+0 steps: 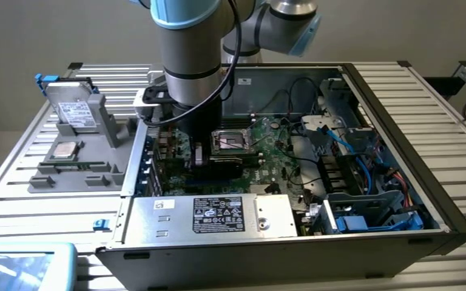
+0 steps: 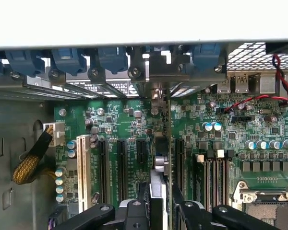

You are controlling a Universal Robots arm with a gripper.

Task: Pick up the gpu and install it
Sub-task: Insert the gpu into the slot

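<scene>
Grey robot arm reaches down into the open computer case (image 1: 395, 182) in the exterior view, its gripper (image 1: 199, 159) low over the motherboard (image 1: 278, 154) towards the left. In the wrist view, the black fingers (image 2: 137, 211) clamp the gpu (image 2: 158, 182) edge-on, upright over the expansion slots (image 2: 121, 165).

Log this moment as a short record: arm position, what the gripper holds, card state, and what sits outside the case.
arm: reaching down into the open computer case
gripper: closed on the gpu, held edge-on
gpu position: upright over the motherboard, among the expansion slots; seating cannot be told
outside case: silver drive standing on the grey tray, at the exterior view's left
</scene>
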